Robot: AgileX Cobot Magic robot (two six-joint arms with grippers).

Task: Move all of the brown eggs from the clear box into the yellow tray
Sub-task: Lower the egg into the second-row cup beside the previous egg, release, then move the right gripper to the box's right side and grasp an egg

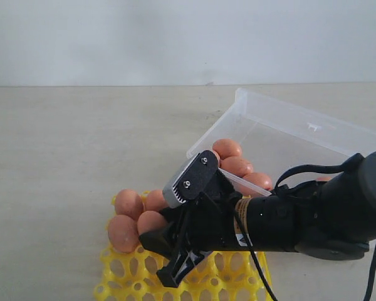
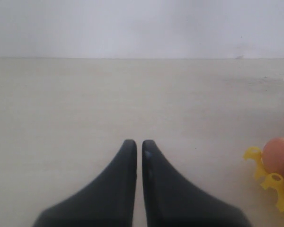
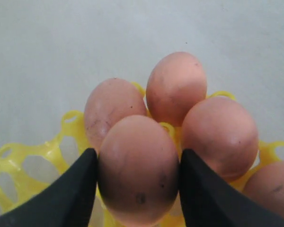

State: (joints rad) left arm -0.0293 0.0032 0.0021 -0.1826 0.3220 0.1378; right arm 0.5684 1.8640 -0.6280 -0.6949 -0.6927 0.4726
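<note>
The brown eggs point(image 1: 128, 202) lie in two groups in the exterior view. Four show at the far left corner of the yellow tray point(image 1: 133, 279), and three more are lined up along the near left side of the clear box point(image 1: 301, 116). The box stands behind the tray and to its right, on the pale table point(image 1: 62, 157). The right gripper point(image 1: 161, 219) reaches in from the right, low over the tray, and its black arm hides much of the tray and the near part of the box. One of the four tray-corner eggs sits between its fingers.

In the left wrist view, the left gripper point(image 2: 138, 144) hangs over bare table point(image 2: 132, 94). Its two dark fingers are drawn together to a thin slit with nothing between them. At the picture's edge, two eggs point(image 2: 279, 156) sit in a corner of the yellow tray point(image 2: 267, 178), well apart from this gripper.

In the right wrist view, the right gripper point(image 3: 137, 153) clasps the held egg point(image 3: 138, 175), one black finger pressed to each side of it. The egg hides the cup beneath, so whether it is already seated cannot be told. Three eggs point(image 3: 176, 85) stand in tray cups just beyond it, packed close. A further egg point(image 3: 270, 187) shows at the side. Empty cups of the yellow tray point(image 3: 28, 156) lie on the other side.
</note>
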